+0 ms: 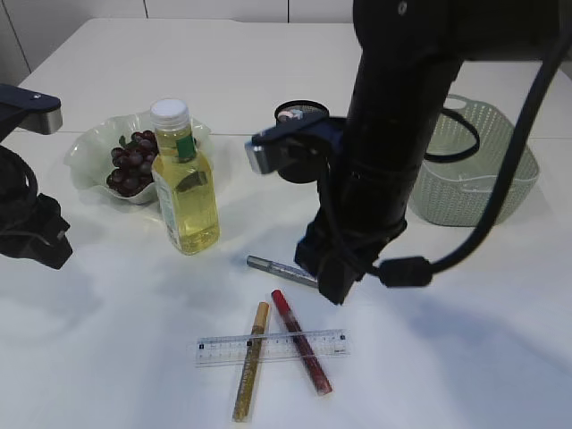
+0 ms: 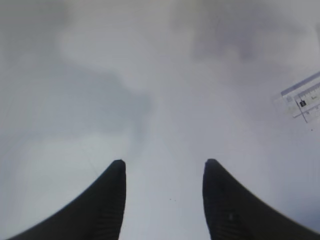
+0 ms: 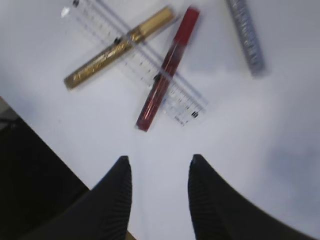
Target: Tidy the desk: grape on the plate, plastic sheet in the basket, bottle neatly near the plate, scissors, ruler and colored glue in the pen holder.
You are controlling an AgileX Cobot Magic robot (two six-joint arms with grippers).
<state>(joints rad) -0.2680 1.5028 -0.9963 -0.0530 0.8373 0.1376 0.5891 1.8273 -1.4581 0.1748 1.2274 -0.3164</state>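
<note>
Fingers of our right gripper point(image 3: 159, 167) stand apart over bare table point(image 3: 260, 150), holding nothing; ahead of them the clear ruler point(image 3: 150, 70) lies over the gold glue pen point(image 3: 117, 47) and red glue pen point(image 3: 167, 67), with the silver glue pen point(image 3: 246, 35) ahead to the right. Our left gripper point(image 2: 164, 169) is also parted and empty, the ruler's end ahead to its right. We see the grapes point(image 1: 131, 163) on the plate point(image 1: 89, 152), the bottle point(image 1: 185, 179) just beside it.
</note>
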